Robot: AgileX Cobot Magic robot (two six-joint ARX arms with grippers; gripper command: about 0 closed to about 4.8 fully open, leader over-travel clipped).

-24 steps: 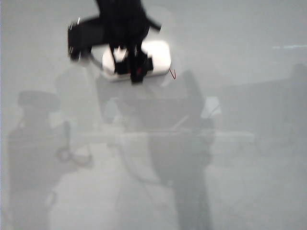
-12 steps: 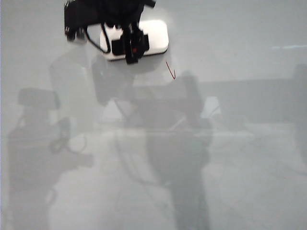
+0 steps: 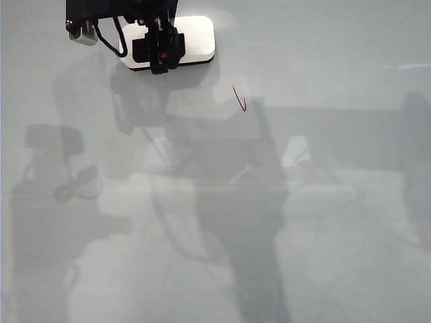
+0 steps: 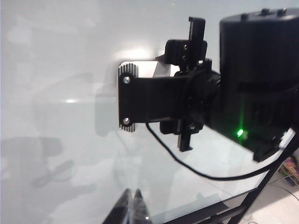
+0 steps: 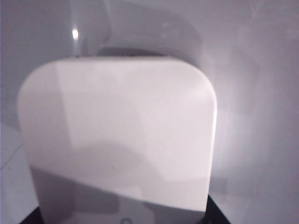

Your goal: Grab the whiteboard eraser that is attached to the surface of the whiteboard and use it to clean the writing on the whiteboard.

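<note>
While your right end effector (image 3: 159, 48) clamps the whiteboard eraser (image 3: 192, 37) at the whiteboard's (image 3: 323, 202) top edge, red writing (image 3: 240, 99) lies just below; left end effector (image 4: 132, 207) sits together.

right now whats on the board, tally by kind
whiteboard eraser: 1, white, held in the right pincer near the whiteboard's top edge
red writing stroke: 1, below and right of it
left pincer: 1, off to the side
total: 3

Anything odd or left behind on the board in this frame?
One thin dark-red marker stroke remains on the glossy grey-white whiteboard, apart from the white rounded plastic eraser held by the right tool near the top edge.
</note>
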